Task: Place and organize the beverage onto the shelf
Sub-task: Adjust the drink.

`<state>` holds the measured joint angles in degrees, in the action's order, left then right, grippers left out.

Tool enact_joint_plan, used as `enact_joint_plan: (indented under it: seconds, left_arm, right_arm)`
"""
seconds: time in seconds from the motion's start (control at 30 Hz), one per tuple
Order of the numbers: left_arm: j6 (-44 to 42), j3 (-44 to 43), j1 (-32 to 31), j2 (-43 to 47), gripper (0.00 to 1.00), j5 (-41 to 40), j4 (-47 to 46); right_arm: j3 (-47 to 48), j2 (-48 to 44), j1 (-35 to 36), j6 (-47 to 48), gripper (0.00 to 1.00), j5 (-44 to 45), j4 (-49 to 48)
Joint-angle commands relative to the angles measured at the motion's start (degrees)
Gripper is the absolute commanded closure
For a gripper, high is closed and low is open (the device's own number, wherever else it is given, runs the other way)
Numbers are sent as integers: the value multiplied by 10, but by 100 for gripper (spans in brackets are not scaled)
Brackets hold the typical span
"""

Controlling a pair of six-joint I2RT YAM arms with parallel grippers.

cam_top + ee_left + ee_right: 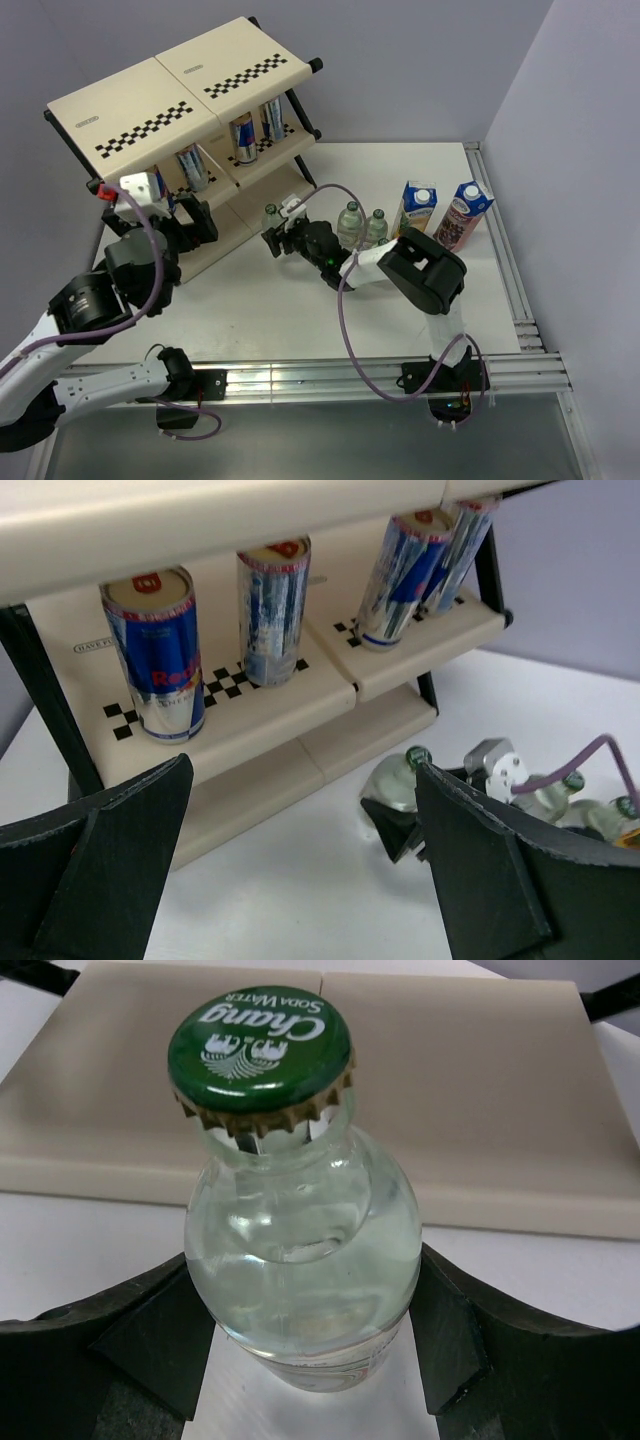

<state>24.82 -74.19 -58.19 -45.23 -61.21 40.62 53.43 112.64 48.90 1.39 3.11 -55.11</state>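
Green-capped clear bottle sits upright between the pads of my right gripper. The jaws are part-way closed and pressed on both sides of its belly, so it is gripped. It is just in front of the bottom tier of the shelf; can't tell if its base touches the table. My left gripper gapes fully wide with nothing in it, hovering before the left half of the middle tier. Four cans stand upright on that middle tier, two per panel. Two spare bottles stand on the table beside my right arm. Yellow carton and purple carton stand upright side by side further right, well apart from the shelf.
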Motion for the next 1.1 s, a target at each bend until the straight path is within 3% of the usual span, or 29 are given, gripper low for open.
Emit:
enact_joint_plan:
  seconds: [0.0,0.2,1.07]
  left_arm:
    - [-29,25,1,6,1,-19,-43]
    - [-34,42,13,34,1,-18,-56]
    - [-47,71,73,52,0,26,-90]
  right_arm:
    - [78,-15,3,-8,100,3,-163]
    - [130,17,9,-55,100,-24,-132]
    - [288,140,86,-49,100,-25,-60]
